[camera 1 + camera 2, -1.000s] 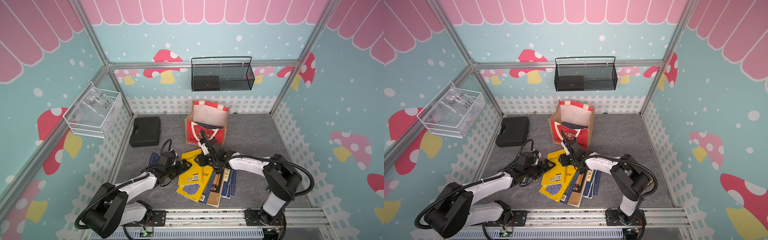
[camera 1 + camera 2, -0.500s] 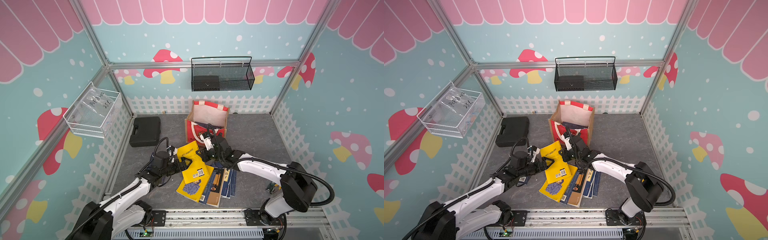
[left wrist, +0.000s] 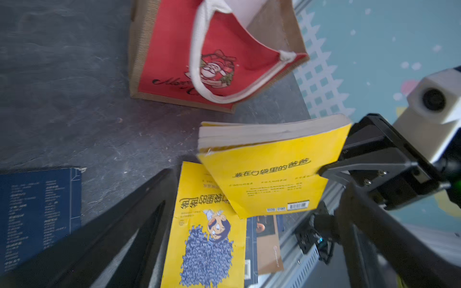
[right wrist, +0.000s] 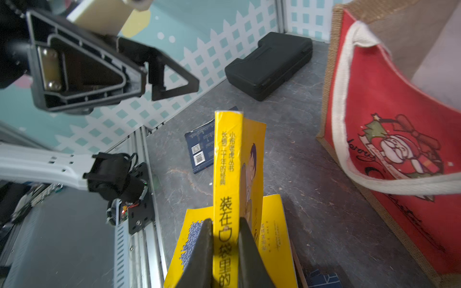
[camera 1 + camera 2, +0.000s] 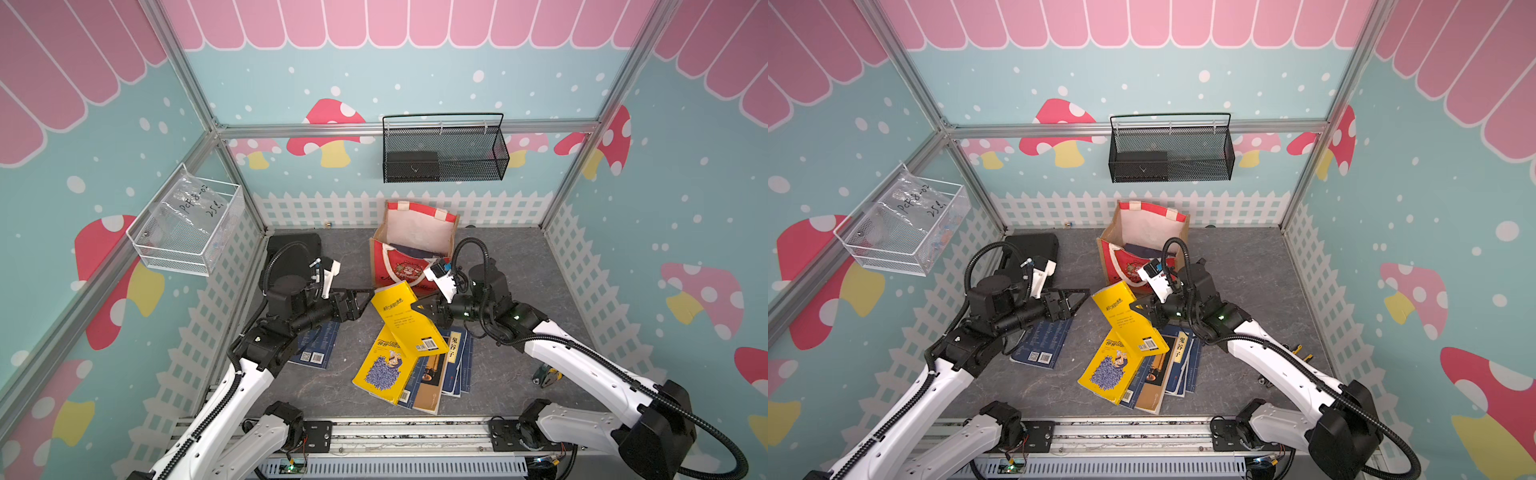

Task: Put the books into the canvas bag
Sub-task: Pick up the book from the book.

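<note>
Your left jaws gape empty at 9 o'clock of the yellow paperback [image 5: 401, 316], free to steady it. Your right jaws pinch its spine, holding it tilted above the book pile [image 5: 432, 374]; the canvas bag [image 5: 390, 270] stands open at 12 o'clock, perhaps a dark book [image 5: 419, 251] inside.

I count one canvas bag [image 5: 405, 266] on the tabletop [image 5: 519, 257], with what looks like one dark blue book [image 5: 419, 250] inside it. In front of the bag are two yellow ones, a raised yellow book [image 5: 395, 309] and a flat yellow book [image 5: 380, 372], one lone blue book [image 5: 318, 347], and a fanned stack [image 5: 455, 361] of at least three, including one black-and-tan book [image 5: 430, 386]. Beside the bag lies one black case [image 5: 291, 245], above it hangs one black mesh basket [image 5: 444, 153], farther off is one white wire basket [image 5: 183, 245], and there are two arms, the left arm [image 5: 232, 386] and the right arm [image 5: 582, 365].
</note>
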You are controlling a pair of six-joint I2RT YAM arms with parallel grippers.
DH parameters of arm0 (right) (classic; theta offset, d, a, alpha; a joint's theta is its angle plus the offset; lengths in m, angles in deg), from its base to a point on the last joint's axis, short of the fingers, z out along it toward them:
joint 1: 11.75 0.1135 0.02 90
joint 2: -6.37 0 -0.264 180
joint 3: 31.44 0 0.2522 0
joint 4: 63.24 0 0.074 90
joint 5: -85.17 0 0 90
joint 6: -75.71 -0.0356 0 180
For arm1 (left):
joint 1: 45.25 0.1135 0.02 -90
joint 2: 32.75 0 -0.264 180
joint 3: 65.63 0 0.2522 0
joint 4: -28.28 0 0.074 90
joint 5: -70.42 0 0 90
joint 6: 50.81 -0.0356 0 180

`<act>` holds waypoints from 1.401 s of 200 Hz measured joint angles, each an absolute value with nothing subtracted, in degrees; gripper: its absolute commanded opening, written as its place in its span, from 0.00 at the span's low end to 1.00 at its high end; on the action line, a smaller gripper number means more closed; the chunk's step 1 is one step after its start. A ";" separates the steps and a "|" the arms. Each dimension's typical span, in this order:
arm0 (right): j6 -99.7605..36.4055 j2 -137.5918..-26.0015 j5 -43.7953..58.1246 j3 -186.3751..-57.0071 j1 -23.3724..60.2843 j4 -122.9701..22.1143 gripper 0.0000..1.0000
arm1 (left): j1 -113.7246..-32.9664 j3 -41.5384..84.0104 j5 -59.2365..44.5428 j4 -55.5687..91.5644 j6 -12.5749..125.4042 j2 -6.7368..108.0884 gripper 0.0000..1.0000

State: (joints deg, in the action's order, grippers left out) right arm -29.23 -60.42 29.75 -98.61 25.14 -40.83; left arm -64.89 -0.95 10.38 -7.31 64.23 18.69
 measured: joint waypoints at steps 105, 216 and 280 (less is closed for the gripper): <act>-17.80 -57.71 49.64 -99.72 24.13 -31.43 0.00 | -73.69 10.35 26.20 -25.62 40.30 25.72 0.96; -15.33 -59.76 53.93 -103.24 23.48 -30.73 0.44 | -76.84 12.55 30.49 -30.56 35.58 28.00 0.00; -22.02 -49.29 48.86 -91.40 16.72 -44.77 0.89 | -62.66 1.95 36.96 -7.48 53.08 17.05 0.00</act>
State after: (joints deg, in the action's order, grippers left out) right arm -22.02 -49.29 48.86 -91.40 16.72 -44.77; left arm -62.66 1.95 36.96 -7.48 53.08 17.05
